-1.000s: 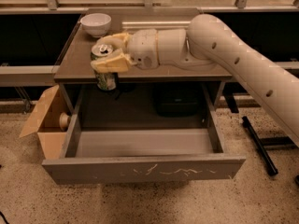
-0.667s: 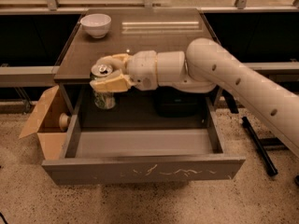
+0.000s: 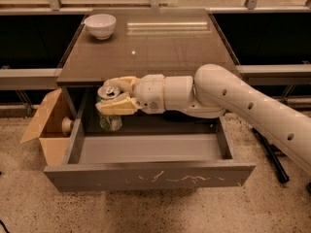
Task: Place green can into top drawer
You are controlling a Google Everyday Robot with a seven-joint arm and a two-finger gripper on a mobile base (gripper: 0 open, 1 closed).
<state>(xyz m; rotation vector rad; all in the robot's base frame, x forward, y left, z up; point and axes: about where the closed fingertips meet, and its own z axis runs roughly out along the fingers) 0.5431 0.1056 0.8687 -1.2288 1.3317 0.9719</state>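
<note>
Can held over the open drawer, not yet set down.

The gripper is clamped on the can, one finger on each side, holding it upright over the drawer's left rear corner, just under the table's front edge and near the left wall. The can looks clear of the floor, so letting go here could tip it and send it rolling. Drifting left could catch it on the wall. Lifting straight up could knock the gripper against the table edge.
</note>
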